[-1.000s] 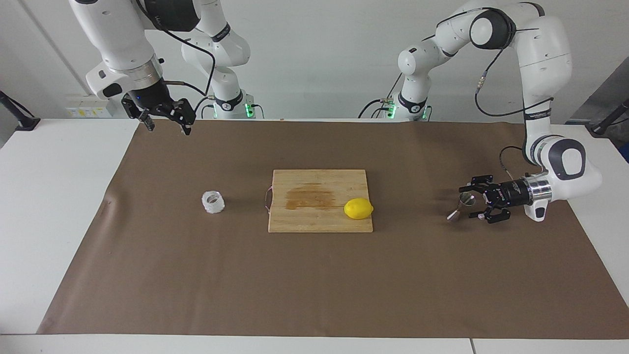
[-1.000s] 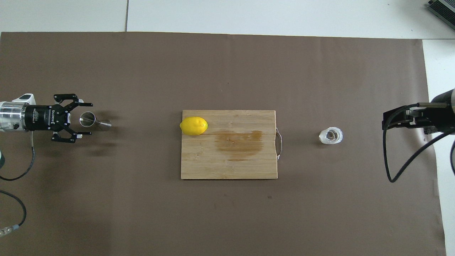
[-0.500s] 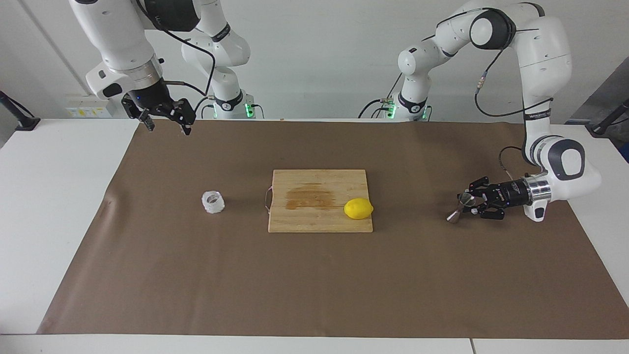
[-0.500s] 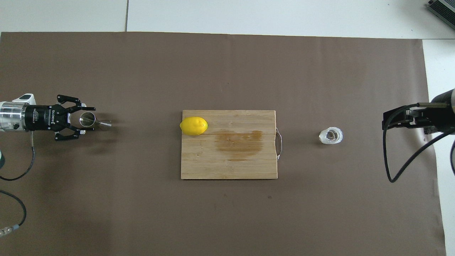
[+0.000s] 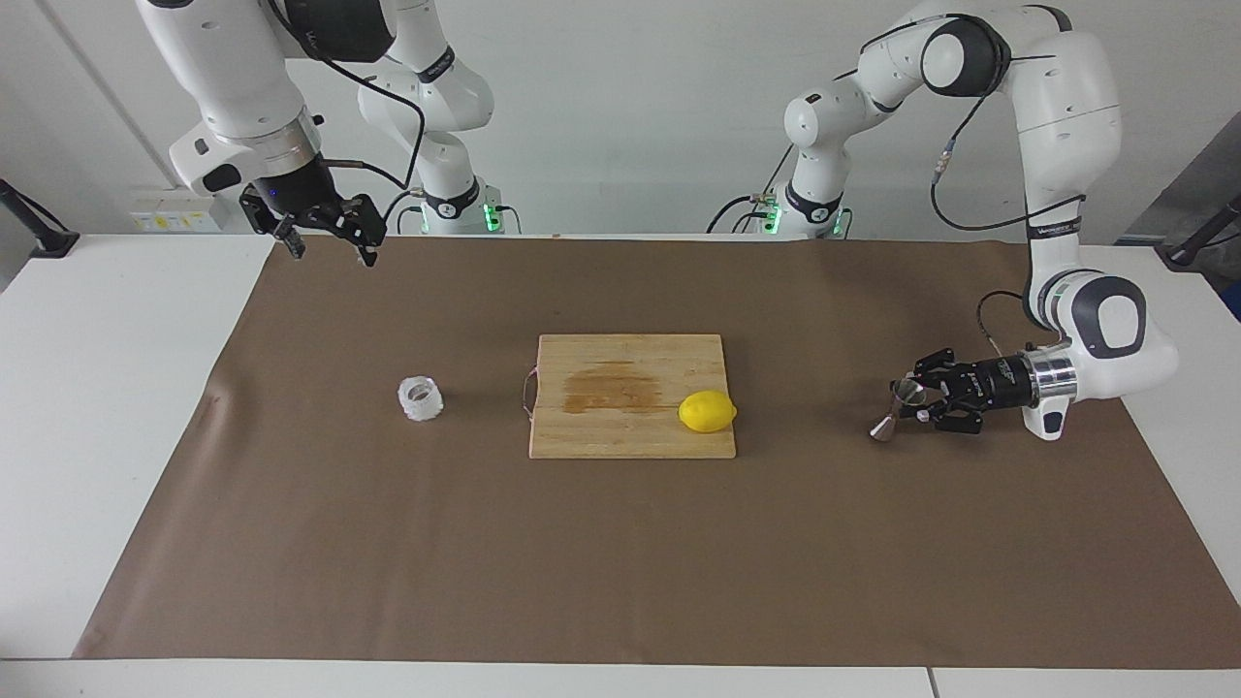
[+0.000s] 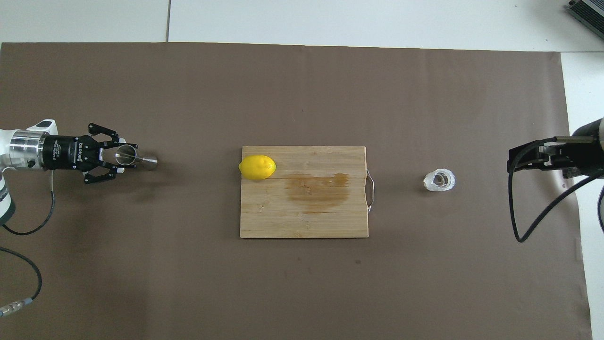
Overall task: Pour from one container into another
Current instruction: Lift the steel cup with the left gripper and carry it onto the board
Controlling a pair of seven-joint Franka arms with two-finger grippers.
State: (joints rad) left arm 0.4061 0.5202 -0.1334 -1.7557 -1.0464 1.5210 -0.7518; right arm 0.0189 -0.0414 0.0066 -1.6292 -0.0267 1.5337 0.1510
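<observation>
Two containers are counted: one steel jigger [image 5: 894, 408], pinched at its upper cone by the closed fingers of the left gripper [image 5: 916, 399] near the mat's edge at the left arm's end, upright, and one knobbly glass cup [image 5: 421, 398] standing toward the right arm's end. The jigger is best kept upright and set down near the cup — without squeezing it askew. One lemon [image 5: 707, 411] is seen on one cutting board [image 5: 620, 427] mid-mat — the right gripper [image 5: 325, 237], fingers apart, waits over the middle of the mat's edge at the right arm's end.
</observation>
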